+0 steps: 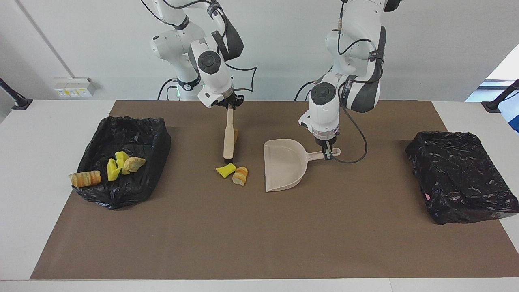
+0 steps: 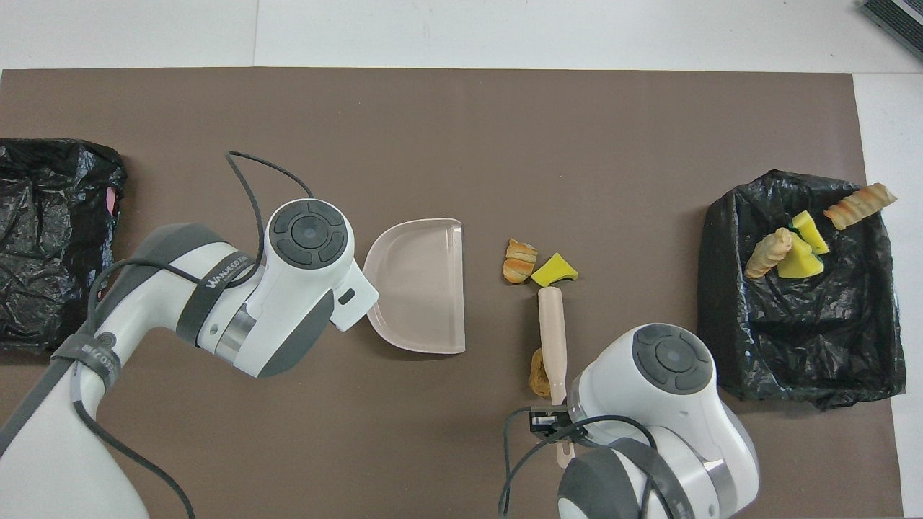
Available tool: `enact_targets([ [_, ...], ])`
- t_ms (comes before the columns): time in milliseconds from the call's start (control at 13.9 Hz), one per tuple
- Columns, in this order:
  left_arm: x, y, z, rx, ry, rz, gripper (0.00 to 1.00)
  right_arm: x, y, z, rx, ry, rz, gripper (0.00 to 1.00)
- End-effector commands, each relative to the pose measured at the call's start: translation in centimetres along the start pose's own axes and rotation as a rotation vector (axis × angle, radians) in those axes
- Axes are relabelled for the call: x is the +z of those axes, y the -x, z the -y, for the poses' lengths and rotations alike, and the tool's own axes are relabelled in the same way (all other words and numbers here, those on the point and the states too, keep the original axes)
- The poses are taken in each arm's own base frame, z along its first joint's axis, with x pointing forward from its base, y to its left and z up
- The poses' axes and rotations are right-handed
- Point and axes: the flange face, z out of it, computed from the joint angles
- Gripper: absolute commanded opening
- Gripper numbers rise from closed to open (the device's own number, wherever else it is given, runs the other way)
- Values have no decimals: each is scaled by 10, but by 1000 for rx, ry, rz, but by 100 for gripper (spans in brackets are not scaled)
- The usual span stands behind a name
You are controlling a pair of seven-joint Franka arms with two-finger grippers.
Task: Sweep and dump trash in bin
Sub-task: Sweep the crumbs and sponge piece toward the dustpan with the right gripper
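Right gripper [image 1: 230, 106] has its fingers pinching the brush [image 1: 228, 138] handle; the brush head sits on the mat just beside the yellow chunk [image 1: 225, 170] and striped roll [image 1: 240, 175], mid-desk. A brown lump [image 2: 537, 372] touches the brush, nearer the robots. Left gripper [image 1: 327, 153] has its fingers pinching the dustpan [image 1: 284, 164] handle; the pan lies flat beside the roll, toward the left arm's end. Four scraps [image 1: 117, 166] sit in the bin [image 1: 134, 134] at the right arm's end, one on its rim. Second bin [image 1: 458, 174] at the left arm's end.
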Motion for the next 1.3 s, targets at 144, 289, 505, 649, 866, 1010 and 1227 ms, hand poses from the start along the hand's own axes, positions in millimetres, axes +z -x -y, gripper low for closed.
enact_targets([
  [144,2,2,-14,32,-22,3,0,-18,-45,44,-65,-68,26,0],
  [289,2,-2,-22,54,-15,10,0,-35,-54,49,-68,-50,35,0],
  [505,5,-15,-45,85,-17,13,0,-75,-69,18,-55,5,5,0],
  [649,13,-17,-57,46,-49,-16,0,-101,-75,-1,-75,48,-3,0],
  [866,17,-14,-57,22,-63,-31,0,-114,-91,-42,-164,161,-48,0],
  [1010,17,-15,-59,17,-53,-23,0,-117,-109,-68,-297,186,-96,0],
  [1227,15,-13,-59,11,-31,-4,0,-100,-135,-79,-457,246,-80,0],
])
